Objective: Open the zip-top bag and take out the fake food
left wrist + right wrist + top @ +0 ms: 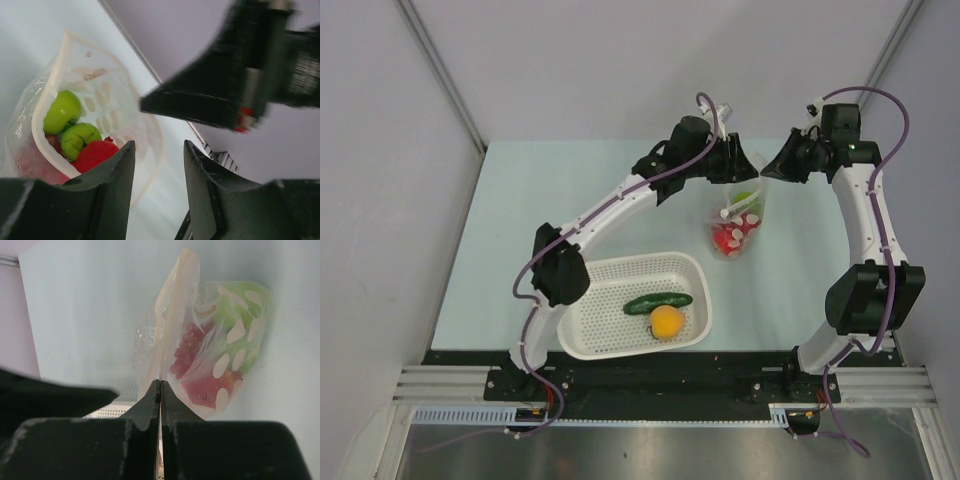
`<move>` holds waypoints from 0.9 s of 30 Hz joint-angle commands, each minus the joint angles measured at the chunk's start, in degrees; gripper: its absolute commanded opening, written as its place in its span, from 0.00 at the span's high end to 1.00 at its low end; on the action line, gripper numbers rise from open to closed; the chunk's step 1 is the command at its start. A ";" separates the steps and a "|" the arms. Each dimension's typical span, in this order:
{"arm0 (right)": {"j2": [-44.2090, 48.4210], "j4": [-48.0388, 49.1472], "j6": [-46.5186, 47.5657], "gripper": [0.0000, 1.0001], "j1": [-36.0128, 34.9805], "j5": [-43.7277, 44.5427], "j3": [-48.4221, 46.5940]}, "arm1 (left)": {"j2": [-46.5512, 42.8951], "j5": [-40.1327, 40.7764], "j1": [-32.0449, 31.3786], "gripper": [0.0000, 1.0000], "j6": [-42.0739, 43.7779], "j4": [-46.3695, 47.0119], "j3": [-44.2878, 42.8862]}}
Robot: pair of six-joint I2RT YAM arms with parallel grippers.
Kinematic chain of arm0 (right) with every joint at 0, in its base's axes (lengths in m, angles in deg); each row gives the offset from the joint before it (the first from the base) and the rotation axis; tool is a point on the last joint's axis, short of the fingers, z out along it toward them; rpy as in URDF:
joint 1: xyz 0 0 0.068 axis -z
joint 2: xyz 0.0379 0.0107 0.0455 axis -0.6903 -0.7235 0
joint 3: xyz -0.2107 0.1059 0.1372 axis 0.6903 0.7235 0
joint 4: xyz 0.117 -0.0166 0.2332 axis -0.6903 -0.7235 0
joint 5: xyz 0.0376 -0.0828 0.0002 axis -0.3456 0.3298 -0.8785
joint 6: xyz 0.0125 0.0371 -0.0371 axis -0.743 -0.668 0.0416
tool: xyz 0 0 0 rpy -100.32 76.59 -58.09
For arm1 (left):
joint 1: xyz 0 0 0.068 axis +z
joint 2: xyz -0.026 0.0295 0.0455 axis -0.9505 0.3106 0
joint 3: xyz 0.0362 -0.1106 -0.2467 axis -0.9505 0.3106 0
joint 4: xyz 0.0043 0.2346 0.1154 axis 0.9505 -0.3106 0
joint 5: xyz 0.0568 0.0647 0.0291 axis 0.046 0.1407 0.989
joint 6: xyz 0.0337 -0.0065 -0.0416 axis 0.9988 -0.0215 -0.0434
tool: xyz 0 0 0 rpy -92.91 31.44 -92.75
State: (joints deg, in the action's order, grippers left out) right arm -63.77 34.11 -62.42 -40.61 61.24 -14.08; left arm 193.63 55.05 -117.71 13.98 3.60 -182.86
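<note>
Clear floppy plastic zip-top bag (738, 228) sits far-centre on pale table (520, 220), mouth open, green & red fake food (80, 140) inside. Right tool (160, 387) pinches its rim; left tool (159, 150) spread, just beside mouth. Green cucumber (658, 302) & orange fruit (667, 321) in white perforated basket (600, 300)

The zip-top bag (210, 355) is thin clear plastic film, glossy and crinkled, with whitish printed ovals. The fake food (62, 112) is smooth glossy plastic. The basket (605, 305) is white perforated plastic; the table (500, 230) is smooth and matt
</note>
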 commanded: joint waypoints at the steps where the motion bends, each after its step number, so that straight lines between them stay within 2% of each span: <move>1: 3.24 -0.86 0.56 1.00 -1.20 -0.05 -2.09 | 5.86 2.00 0.27 0.52 -6.75 3.41 -2.75; 8: 4.03 -1.74 0.91 1.00 -1.64 0.21 -1.83 | 11.24 2.36 -0.25 0.51 -6.05 2.73 -3.72; 11: 4.21 -1.65 0.91 1.00 -1.64 0.30 -1.66 | 11.50 3.14 -0.95 0.46 -2.81 -1.13 -3.63; 18: 4.21 -0.51 0.30 1.00 -1.82 -0.14 -1.13 | 8.87 4.55 -1.22 0.24 3.52 -11.40 -1.87; 22: 4.74 0.81 -0.41 1.00 -1.99 -0.49 0.36 | 7.90 2.88 -1.31 0.17 5.46 -14.14 -0.99; 27: 5.70 1.69 -1.11 1.00 -2.52 -0.49 1.33 | 9.39 0.08 -1.66 0.13 5.20 -15.13 -0.29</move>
State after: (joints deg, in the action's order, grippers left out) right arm -61.54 32.97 -62.63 -42.59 61.11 -13.08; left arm 205.87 58.06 -118.60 16.91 -8.03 -183.65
